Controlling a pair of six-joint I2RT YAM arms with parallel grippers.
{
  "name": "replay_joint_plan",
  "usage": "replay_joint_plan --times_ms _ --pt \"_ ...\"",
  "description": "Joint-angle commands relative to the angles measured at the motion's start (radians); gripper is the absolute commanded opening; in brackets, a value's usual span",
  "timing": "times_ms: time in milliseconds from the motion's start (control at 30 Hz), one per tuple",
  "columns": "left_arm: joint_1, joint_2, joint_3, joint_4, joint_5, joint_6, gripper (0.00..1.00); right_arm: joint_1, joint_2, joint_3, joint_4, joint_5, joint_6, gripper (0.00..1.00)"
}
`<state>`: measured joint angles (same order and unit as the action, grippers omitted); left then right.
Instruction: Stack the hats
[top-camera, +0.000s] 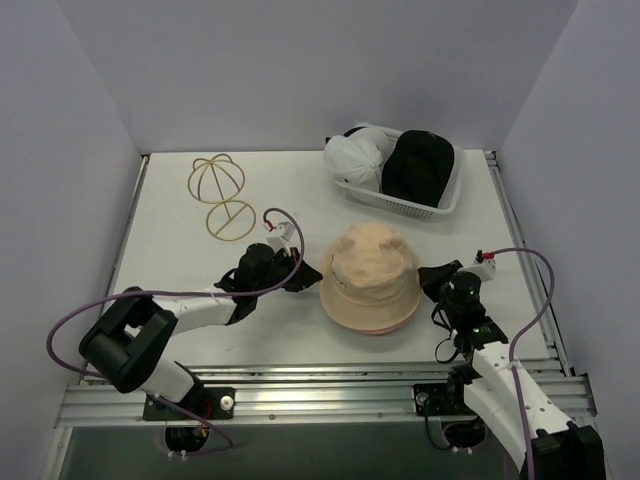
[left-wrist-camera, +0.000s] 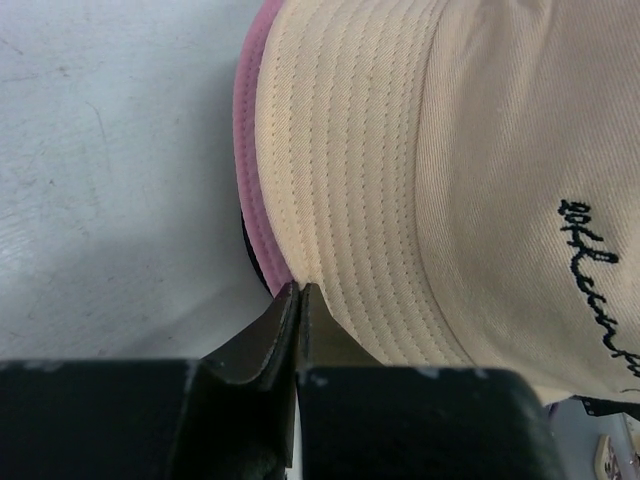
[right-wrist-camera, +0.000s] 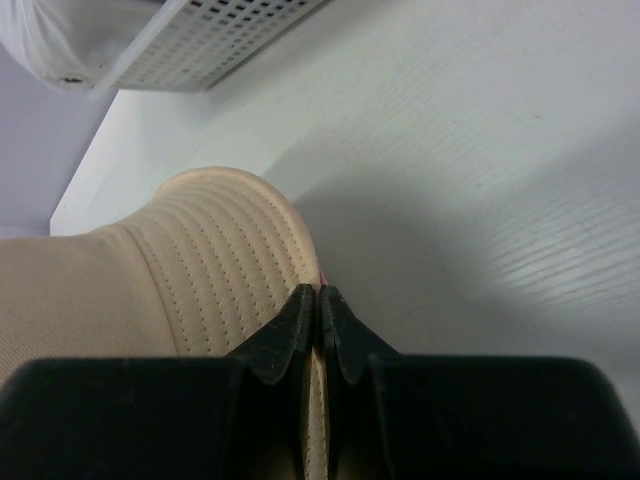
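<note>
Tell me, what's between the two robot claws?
The tan bucket hat, stacked over a pink hat. The left gripper is beside its brim and the right gripper pinches it, seen from the top view.

Left end effector (top-camera: 304, 272) and right end effector (top-camera: 436, 279) angle inward toward each other, each pinched shut (tips together).

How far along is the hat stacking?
Done: tan fabric bucket hat sits on the pink fabric bucket hat. In hand: right end effector pinches its brim. Remaining: white fabric cap and black fabric cap, in the white mesh basket.
</note>
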<state>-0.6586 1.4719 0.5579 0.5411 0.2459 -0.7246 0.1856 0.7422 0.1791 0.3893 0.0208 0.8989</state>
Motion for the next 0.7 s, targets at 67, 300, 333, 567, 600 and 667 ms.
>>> replay_joint_plan --times_ms 67,300,333,567,600,667 --pt "-0.058 0.071 0.077 -0.026 -0.063 0.028 0.06 -0.006 -0.148 0.072 -0.268 0.208 0.011 0.03" --pt "-0.053 -0.05 0.144 -0.25 -0.199 0.054 0.52 -0.011 -0.156 0.167 -0.328 0.176 -0.116 0.29" --pt "-0.053 -0.108 0.161 -0.295 -0.233 0.063 0.56 -0.011 -0.165 0.184 -0.345 0.18 -0.129 0.31" --pt "0.0 -0.219 0.397 -0.523 -0.363 0.183 0.77 -0.008 -0.25 0.327 -0.472 0.119 -0.198 0.38" --pt "0.01 -0.202 0.443 -0.547 -0.349 0.224 0.77 -0.009 -0.248 0.362 -0.478 0.096 -0.222 0.42" --pt "0.024 -0.127 0.596 -0.648 -0.338 0.282 0.77 -0.009 -0.241 0.396 -0.494 0.033 -0.244 0.45"
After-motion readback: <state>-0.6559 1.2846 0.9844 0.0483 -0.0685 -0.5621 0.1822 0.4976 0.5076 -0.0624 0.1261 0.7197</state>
